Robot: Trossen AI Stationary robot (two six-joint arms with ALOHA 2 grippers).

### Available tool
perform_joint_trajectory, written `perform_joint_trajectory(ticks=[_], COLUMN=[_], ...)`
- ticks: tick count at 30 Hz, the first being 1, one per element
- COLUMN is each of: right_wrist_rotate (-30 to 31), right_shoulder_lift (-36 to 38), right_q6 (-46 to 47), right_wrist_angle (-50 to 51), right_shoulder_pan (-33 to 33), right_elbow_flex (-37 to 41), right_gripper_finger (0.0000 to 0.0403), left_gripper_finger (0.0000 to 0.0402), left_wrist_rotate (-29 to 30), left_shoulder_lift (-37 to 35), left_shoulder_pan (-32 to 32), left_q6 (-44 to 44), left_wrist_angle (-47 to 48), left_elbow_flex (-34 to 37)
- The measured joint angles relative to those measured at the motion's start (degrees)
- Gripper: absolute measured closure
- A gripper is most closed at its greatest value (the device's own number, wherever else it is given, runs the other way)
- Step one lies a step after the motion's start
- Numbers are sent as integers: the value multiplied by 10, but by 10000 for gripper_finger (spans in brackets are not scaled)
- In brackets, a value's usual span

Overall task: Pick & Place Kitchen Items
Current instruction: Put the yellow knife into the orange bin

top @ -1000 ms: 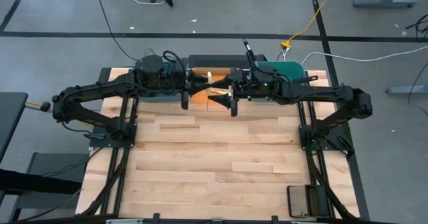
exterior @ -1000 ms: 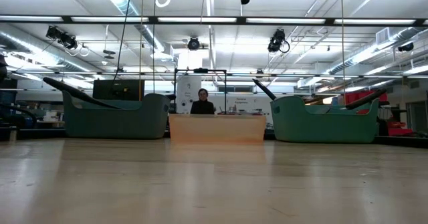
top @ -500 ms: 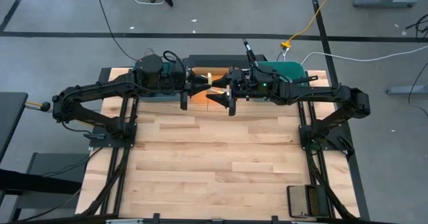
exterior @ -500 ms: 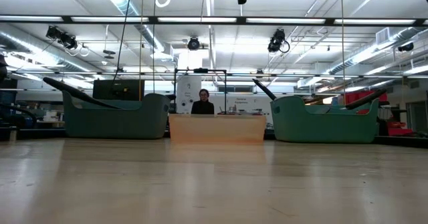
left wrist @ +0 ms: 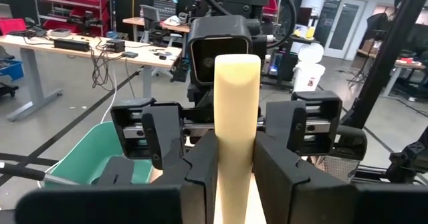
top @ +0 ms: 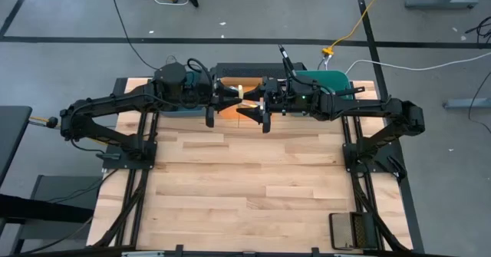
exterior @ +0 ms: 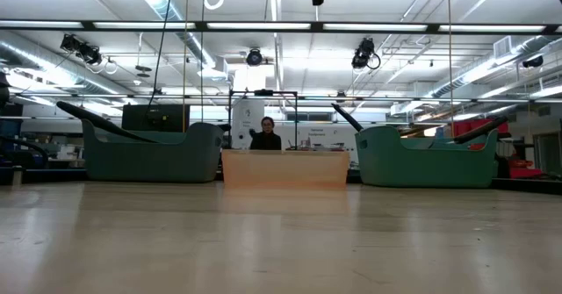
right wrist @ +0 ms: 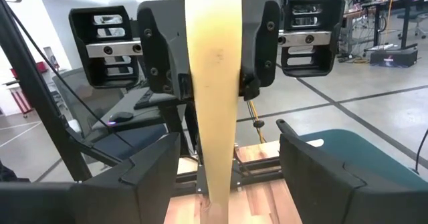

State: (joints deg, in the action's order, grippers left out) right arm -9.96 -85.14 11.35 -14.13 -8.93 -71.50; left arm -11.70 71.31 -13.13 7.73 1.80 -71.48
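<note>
Cream-yellow handle (left wrist: 237,117) of a knife sits clamped in the left gripper (top: 228,97) at upper centre of the high view, above the bench (top: 245,188), with the right gripper (top: 253,106) spread wide around it, so the handover looks half done and binning remains.

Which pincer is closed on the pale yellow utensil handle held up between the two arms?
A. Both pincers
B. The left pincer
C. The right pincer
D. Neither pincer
B. In the left wrist view the left pincer has both fingers pressed against the pale yellow utensil handle, while in the right wrist view the right pincer stands wide open, its fingers clear of the handle on both sides.
</note>
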Motion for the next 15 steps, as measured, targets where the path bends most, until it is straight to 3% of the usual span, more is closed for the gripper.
perform_joint_trajectory(ticks=[15], right_wrist_rotate=[-31], right_shoulder_lift=[0], right_q6=[0], right_wrist_angle=[-4], right_shoulder_pan=[0], right_elbow_flex=[0], right_gripper_finger=[203], left_gripper_finger=[324], left_wrist_rotate=[-28], left_shoulder_lift=[0], left_shoulder_pan=[4], left_q6=[0], left_wrist_angle=[-26], left_elbow_flex=[-1])
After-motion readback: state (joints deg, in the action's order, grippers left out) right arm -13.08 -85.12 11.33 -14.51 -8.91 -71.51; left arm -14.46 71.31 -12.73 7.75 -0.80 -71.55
